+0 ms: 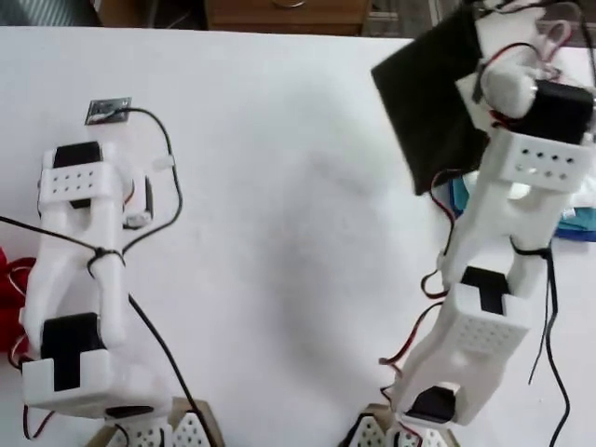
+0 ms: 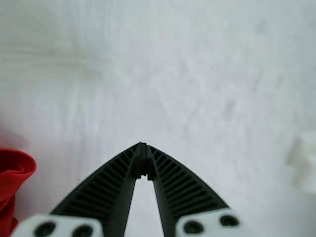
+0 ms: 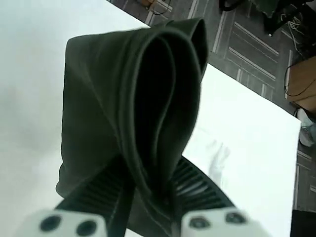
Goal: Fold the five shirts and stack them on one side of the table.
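Your right gripper [image 3: 148, 195] is clamped on the dark shirt [image 3: 123, 98]. The cloth is pinched between the two ribbed fingers [image 3: 200, 185], and its doubled layers bulge out past the tips in a thick rounded fold that covers them. Past that fold the right wrist view takes in the white table [image 3: 237, 153] running to its edge, and beyond it a grey floor [image 3: 247, 49]. From the high view the same dark shirt [image 1: 433, 102] hangs at the far right corner of the table, with the right arm [image 1: 494, 251] stretched out over its near side, so part of the cloth is hidden beneath the arm. The shirt is raised off the surface. Something teal [image 1: 461, 200] shows just beside that arm at the right edge, too covered to identify. Your left gripper [image 2: 142, 165] has its tips pressed together with nothing between them, and it points at bare white table [image 2: 173, 74]. A bunched red cloth [image 2: 12, 180] lies near it, off to one side. In the high view the left arm [image 1: 74, 270] is drawn back on the near left of the table [image 1: 279, 205], and a sliver of the red cloth [image 1: 7, 279] shows at the left edge next to it, well apart from the dark shirt.
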You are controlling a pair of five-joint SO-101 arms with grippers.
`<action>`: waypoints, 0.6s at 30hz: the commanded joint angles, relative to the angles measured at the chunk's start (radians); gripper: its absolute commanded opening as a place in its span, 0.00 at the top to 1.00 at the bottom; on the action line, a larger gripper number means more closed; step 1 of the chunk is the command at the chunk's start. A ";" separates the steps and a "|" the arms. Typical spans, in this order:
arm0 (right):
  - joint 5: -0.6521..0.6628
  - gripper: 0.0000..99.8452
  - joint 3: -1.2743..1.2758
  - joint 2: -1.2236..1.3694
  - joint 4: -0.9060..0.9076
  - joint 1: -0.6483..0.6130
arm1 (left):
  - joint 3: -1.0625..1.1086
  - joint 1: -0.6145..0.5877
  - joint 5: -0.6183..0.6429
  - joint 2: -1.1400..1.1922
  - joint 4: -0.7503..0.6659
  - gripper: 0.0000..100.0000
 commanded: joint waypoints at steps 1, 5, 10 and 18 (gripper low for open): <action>0.029 0.98 -0.046 -0.073 0.007 0.071 | 0.002 -0.003 -0.003 -0.048 -0.011 0.97; 0.037 0.98 -0.035 -0.059 -0.048 0.140 | 0.007 -0.003 0.000 -0.046 -0.011 0.97; 0.037 0.98 -0.035 0.036 -0.087 0.174 | 0.039 -0.003 0.002 -0.049 -0.011 0.97; 0.037 0.98 -0.037 0.252 -0.191 0.223 | 0.084 -0.011 -0.003 -0.052 -0.008 0.97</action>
